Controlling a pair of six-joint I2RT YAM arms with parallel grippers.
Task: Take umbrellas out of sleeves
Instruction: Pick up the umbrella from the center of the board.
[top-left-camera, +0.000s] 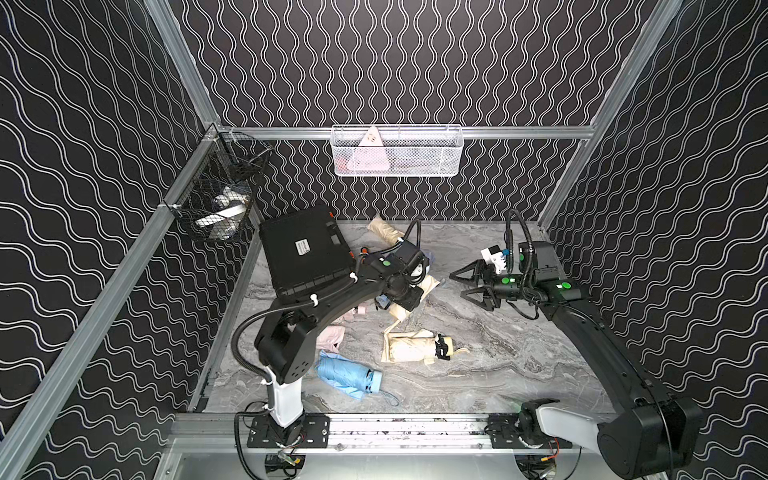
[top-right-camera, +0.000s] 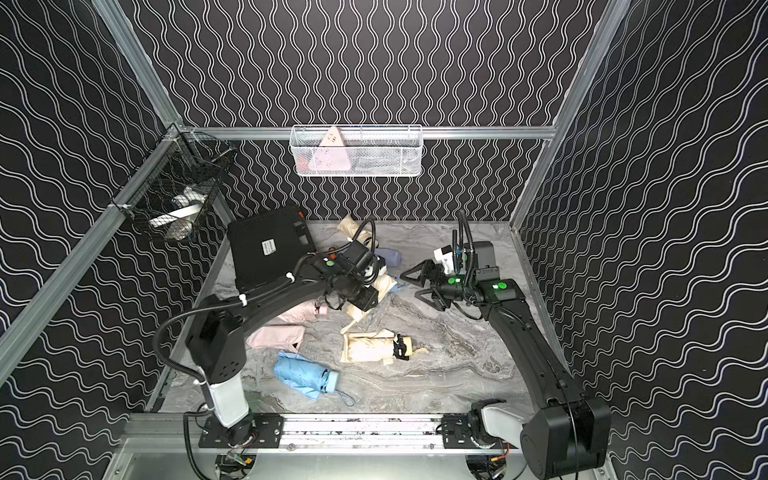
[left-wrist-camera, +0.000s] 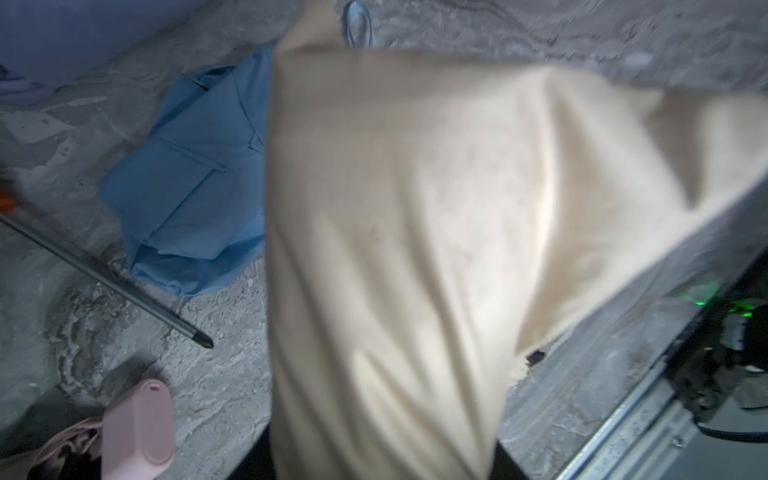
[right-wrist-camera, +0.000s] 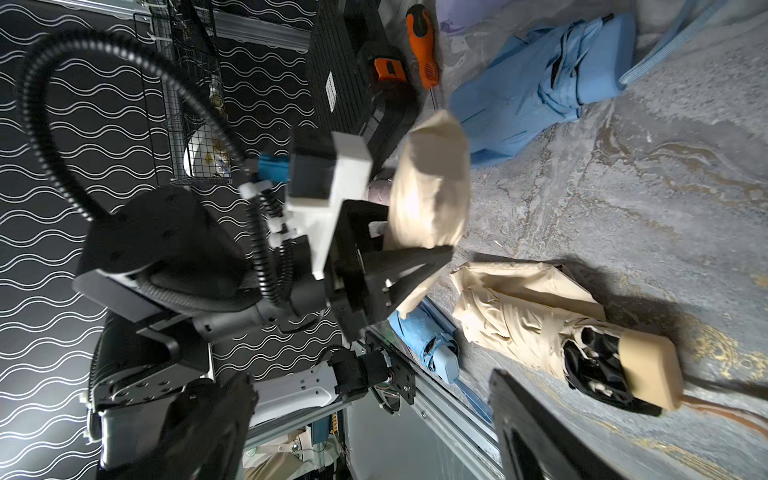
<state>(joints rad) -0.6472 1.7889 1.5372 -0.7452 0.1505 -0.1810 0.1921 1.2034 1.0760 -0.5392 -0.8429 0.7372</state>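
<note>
My left gripper (left-wrist-camera: 382, 457) is shut on a cream sleeve (left-wrist-camera: 415, 232), held well above the table at mid-back (top-left-camera: 430, 286). The sleeve looks bulgy in the right wrist view (right-wrist-camera: 432, 187); I cannot tell whether an umbrella is inside. My right gripper (top-left-camera: 461, 284) hangs open and empty to its right, jaws wide apart. A bare cream umbrella (top-left-camera: 409, 347) lies mid-table, and a light blue umbrella (top-left-camera: 349, 376) lies nearer the front. Pink umbrellas (top-right-camera: 276, 336) lie partly under the left arm. Another light blue umbrella (right-wrist-camera: 540, 91) lies beside the held sleeve.
A black hard case (top-left-camera: 307, 253) stands at the back left with an orange-handled screwdriver (right-wrist-camera: 424, 50) beside it. A lilac bundle (top-right-camera: 390, 255) and a cream one (top-left-camera: 384, 230) lie at the back. A white mesh basket (top-left-camera: 397, 151) and a black wire basket (top-left-camera: 216, 199) hang on the walls.
</note>
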